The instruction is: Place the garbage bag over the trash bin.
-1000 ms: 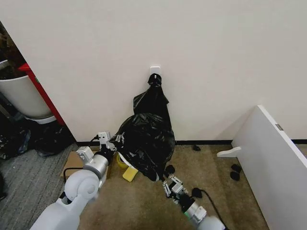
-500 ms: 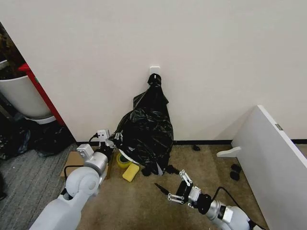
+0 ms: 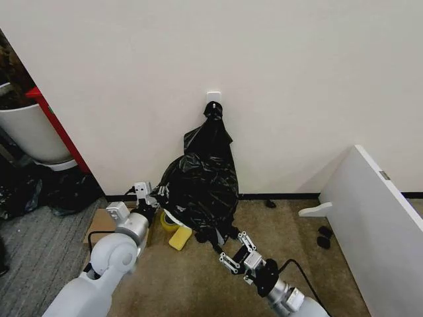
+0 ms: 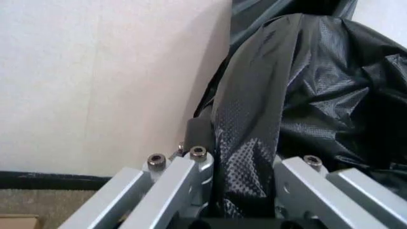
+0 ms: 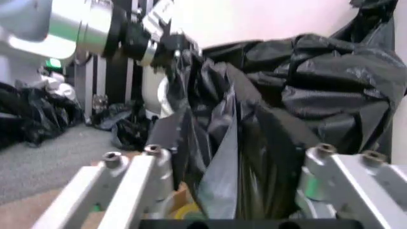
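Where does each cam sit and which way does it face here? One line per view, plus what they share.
Head view: from the head, looking forward and down at the wall foot; both arms show, left gripper on the garbage bag, right gripper beneath it.
Left wrist view: on the left wrist, facing the wall; own fingers astride bag film.
Right wrist view: on the right wrist, facing bag and left arm; own fingers open.
Shared: the bag in all three.

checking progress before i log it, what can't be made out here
trash bin: head view, the garbage bag covers all but a sliver; rim hidden
left claw: left wrist view, bag folds bury its hold
right claw: open by the bag's lower edge; right wrist view, folds hide any contact
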You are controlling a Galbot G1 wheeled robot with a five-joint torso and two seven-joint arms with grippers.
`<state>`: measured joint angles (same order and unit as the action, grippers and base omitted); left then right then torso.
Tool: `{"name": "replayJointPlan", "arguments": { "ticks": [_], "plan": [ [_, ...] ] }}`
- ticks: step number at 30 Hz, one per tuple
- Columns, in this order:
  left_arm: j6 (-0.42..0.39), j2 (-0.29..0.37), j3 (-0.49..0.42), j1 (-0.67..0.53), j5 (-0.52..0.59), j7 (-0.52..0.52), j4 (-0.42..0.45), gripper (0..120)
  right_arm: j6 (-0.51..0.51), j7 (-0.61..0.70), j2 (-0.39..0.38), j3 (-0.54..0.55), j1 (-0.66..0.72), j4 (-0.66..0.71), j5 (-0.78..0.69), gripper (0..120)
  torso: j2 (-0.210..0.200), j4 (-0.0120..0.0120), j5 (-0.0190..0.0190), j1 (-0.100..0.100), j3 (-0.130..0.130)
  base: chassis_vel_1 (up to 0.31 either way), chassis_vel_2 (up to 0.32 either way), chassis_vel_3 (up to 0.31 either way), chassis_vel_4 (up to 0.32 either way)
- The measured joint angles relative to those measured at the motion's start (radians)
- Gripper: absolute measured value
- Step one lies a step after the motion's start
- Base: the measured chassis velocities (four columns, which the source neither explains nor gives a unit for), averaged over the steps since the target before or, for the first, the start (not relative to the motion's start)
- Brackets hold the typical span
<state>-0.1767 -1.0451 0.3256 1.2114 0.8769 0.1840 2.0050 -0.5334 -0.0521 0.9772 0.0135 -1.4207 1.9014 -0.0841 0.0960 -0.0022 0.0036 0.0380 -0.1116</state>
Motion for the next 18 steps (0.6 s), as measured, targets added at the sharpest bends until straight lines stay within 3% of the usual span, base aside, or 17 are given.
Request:
{"name": "replayJointPlan", "arguments": {
  "ticks": [9, 18],
  "plan": [
    [0.0, 0.0, 0.002, 0.006, 0.001, 0.009, 0.009, 4, 0.004, 0.018, 0.023, -0.005, -0.006, -0.029, 0.064, 1, 0.0, 0.0, 0.0, 0.0, 0.0, 0.0, 0.0, 0.0, 0.0],
    [-0.006, -0.002, 0.008, 0.014, 0.029, 0.019, 0.028, 4, -0.026, 0.001, 0.047, -0.013, 0.01, -0.065, 0.125, 0, 0.0, -0.0001, 0.0, 0.0, 0.0, 0.0, 0.0, 0.0, 0.0]
  ]
}}
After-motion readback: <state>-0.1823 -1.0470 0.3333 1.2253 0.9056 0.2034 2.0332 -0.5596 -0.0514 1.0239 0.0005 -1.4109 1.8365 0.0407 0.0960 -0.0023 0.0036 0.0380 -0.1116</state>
